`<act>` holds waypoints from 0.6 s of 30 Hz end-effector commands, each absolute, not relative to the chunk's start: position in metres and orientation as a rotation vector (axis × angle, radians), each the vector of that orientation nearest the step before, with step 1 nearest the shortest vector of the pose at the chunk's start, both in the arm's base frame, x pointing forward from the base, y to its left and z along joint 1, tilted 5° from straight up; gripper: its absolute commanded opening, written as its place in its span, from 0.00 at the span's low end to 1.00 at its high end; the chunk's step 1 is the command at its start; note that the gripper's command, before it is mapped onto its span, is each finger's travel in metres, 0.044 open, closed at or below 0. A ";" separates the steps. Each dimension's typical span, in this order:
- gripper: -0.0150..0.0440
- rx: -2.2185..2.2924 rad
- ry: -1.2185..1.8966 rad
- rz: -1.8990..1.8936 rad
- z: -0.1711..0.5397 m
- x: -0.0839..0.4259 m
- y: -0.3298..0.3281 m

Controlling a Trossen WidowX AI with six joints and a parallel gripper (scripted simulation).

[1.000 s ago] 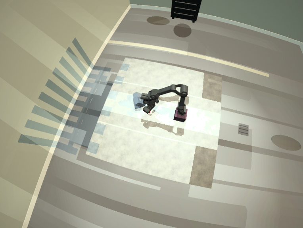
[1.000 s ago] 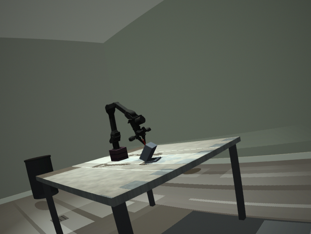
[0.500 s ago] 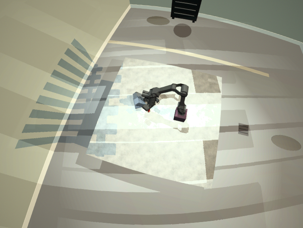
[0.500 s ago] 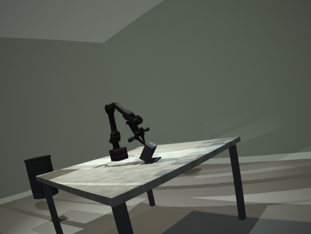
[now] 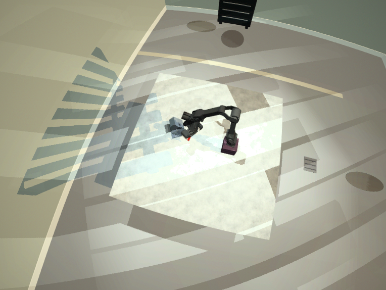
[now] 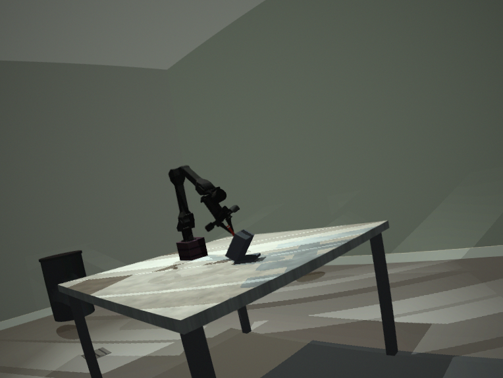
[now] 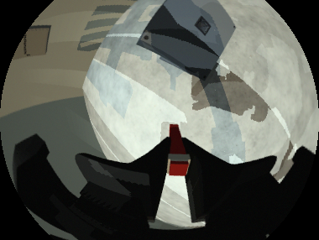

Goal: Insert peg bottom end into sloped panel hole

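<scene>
The red peg (image 5: 188, 139) (image 6: 232, 231) (image 7: 178, 168) has flat sides. My gripper (image 6: 229, 227) (image 7: 175, 140) is shut on it and holds it tilted above the table. The peg's far end points away from the wrist camera, between the fingertips. The blue-grey sloped panel (image 5: 176, 123) (image 6: 239, 245) (image 7: 222, 37) stands close by. Its square hole (image 7: 203, 25) looks like a diamond near the top of the wrist view. There the peg is well below the hole and outside it. In the exterior view the peg's lower end appears near the panel's top edge; a gap cannot be told there.
The table (image 5: 199, 199) (image 6: 162, 298) bears the panel and the arm's dark purple base (image 5: 229, 148) (image 6: 192, 249). Light patches and shadows cross the table top. A dark cabinet (image 5: 237, 12) and a dark bin (image 6: 64, 284) stand on the floor away from the table.
</scene>
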State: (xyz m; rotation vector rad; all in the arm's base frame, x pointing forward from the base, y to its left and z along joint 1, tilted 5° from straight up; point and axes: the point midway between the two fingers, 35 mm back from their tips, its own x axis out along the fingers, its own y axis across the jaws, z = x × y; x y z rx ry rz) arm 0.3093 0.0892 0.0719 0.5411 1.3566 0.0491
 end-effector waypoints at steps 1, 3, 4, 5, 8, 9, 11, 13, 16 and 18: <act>0.25 0.569 1.347 0.051 0.073 0.311 0.087; 0.25 0.582 1.341 0.050 0.073 0.312 0.085; 0.25 0.588 1.338 0.050 0.074 0.313 0.084; 0.25 0.595 1.335 0.050 0.074 0.313 0.083; 0.25 0.614 1.327 0.049 0.074 0.315 0.080; 0.25 0.621 1.324 0.049 0.075 0.315 0.079; 0.25 0.633 1.318 0.048 0.075 0.316 0.077; 0.25 0.646 1.312 0.048 0.076 0.317 0.075; 0.25 0.665 1.302 0.047 0.076 0.319 0.072; 0.25 0.677 1.296 0.047 0.077 0.320 0.070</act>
